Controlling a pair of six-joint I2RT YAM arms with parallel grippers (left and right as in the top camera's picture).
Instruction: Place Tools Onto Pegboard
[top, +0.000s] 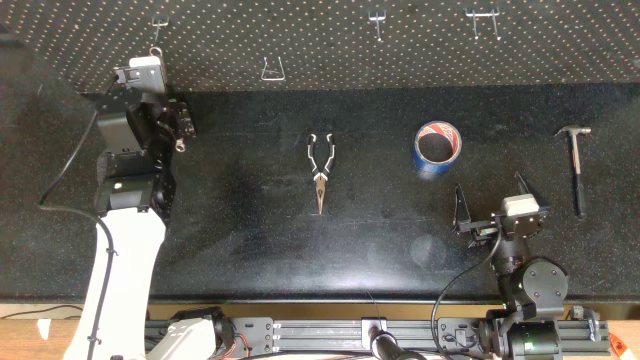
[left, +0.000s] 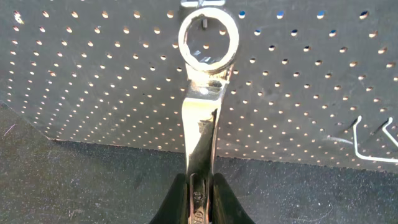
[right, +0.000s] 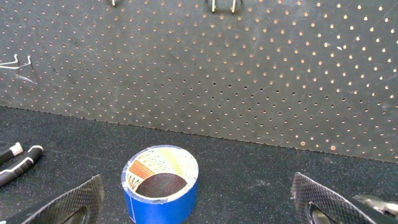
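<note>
The left end effector (left: 200, 186) is clamped on the shank of one wrench (left: 202, 118). The wrench is held upright so that its ring is in front of a hook (left: 202, 5) on the pegboard (left: 93, 81), not yet on it. The right end effector (top: 493, 203) is held with its fingers apart, low over the bench (top: 240, 200). It faces one tape roll (right: 160, 202), probably the next pick. One pair of pliers (top: 320, 165) and one hammer (top: 576, 165) lie flat on the bench. Four hooks are counted on the pegboard.
</note>
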